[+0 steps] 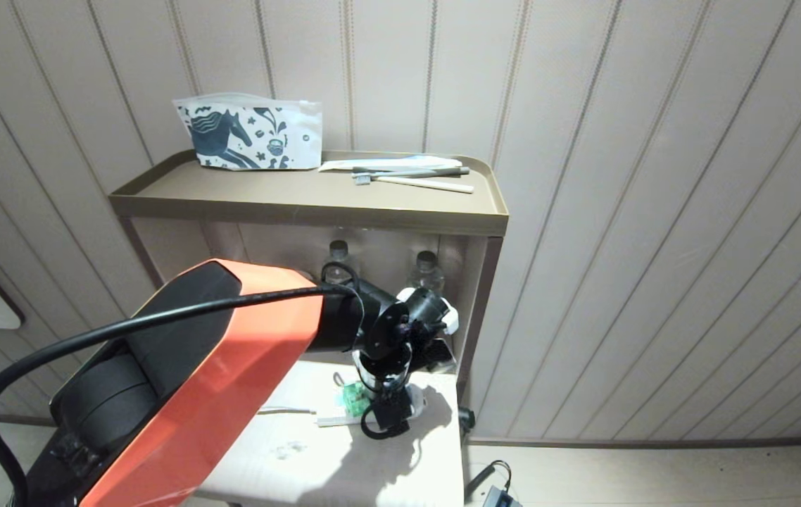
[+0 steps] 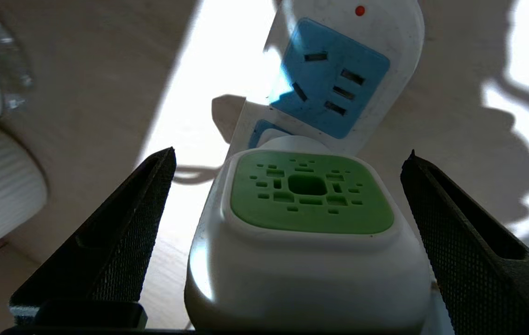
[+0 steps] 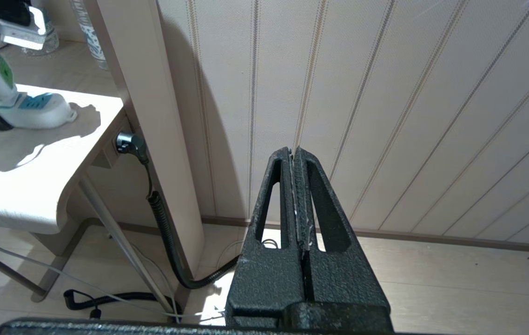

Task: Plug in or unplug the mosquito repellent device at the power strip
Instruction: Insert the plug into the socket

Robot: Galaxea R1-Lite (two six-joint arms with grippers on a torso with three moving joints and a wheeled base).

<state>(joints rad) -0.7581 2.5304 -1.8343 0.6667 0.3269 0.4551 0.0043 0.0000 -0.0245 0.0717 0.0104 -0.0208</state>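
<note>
White-green mosquito repellent device (image 2: 308,223) plugged upright into white power strip (image 2: 339,70).

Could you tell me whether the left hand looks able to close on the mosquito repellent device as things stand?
Probably yes. The left hand is open, its fingers standing on either side of the mosquito repellent device, which sits plugged into the power strip. Nothing lies between fingers and device.

pale table (image 1: 344,458) carries the power strip (image 2: 339,70).
</note>
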